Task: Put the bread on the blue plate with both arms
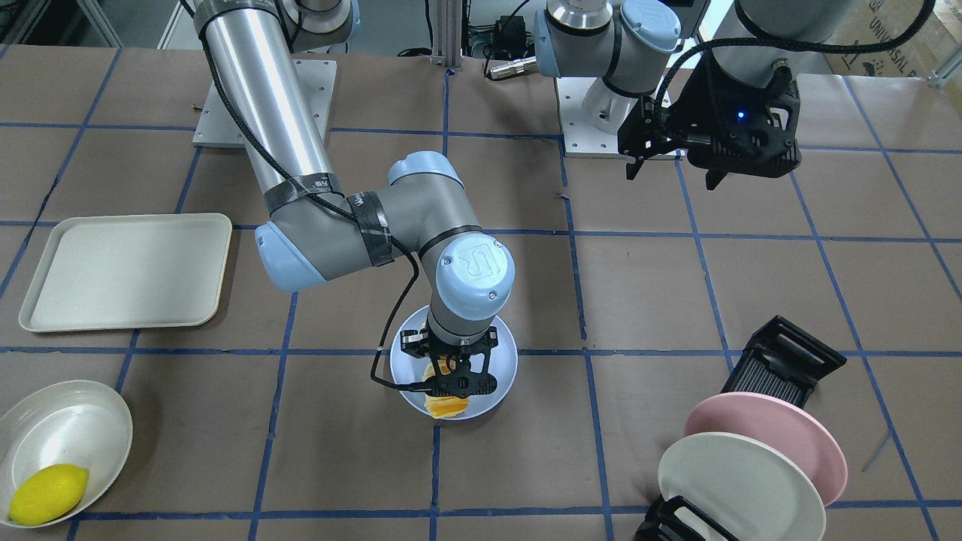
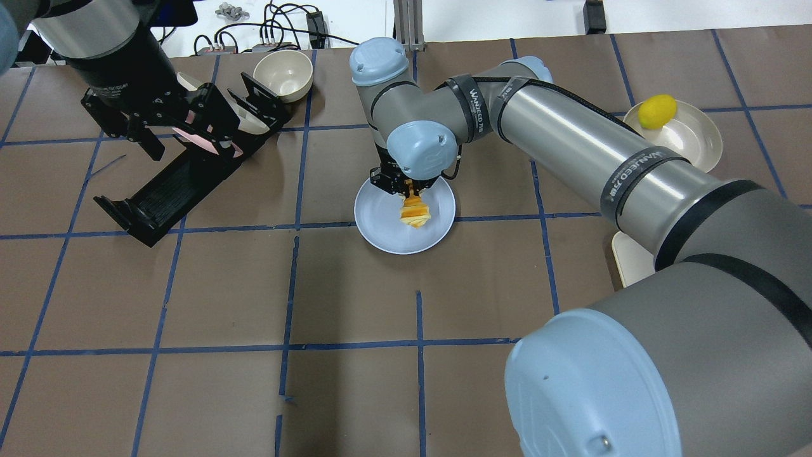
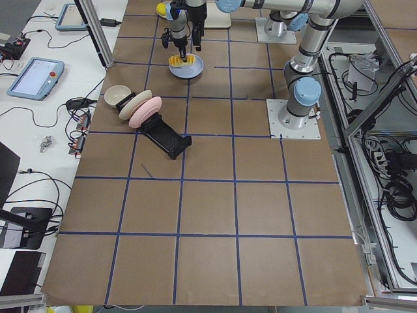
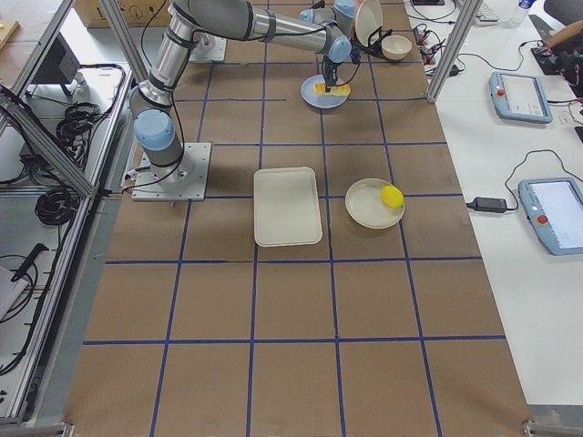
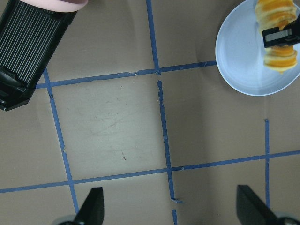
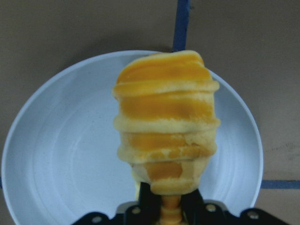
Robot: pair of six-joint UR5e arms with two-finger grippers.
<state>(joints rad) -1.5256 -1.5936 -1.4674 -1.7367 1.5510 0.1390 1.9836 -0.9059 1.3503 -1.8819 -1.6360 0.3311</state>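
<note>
The bread, striped orange and cream, is held in my right gripper, which is shut around its middle. It hangs low over the blue plate near the table's middle; I cannot tell whether it touches the plate. The right wrist view shows the bread from close up in front of the plate. The overhead view shows the bread on the right half of the plate. My left gripper is open and empty, raised above the table off to the plate's side. Its wrist view shows plate and bread at the top right.
A black dish rack holds a pink plate and a cream-white plate. A cream tray lies on my right side. A white bowl holds a yellow lemon. A cream bowl stands behind the rack.
</note>
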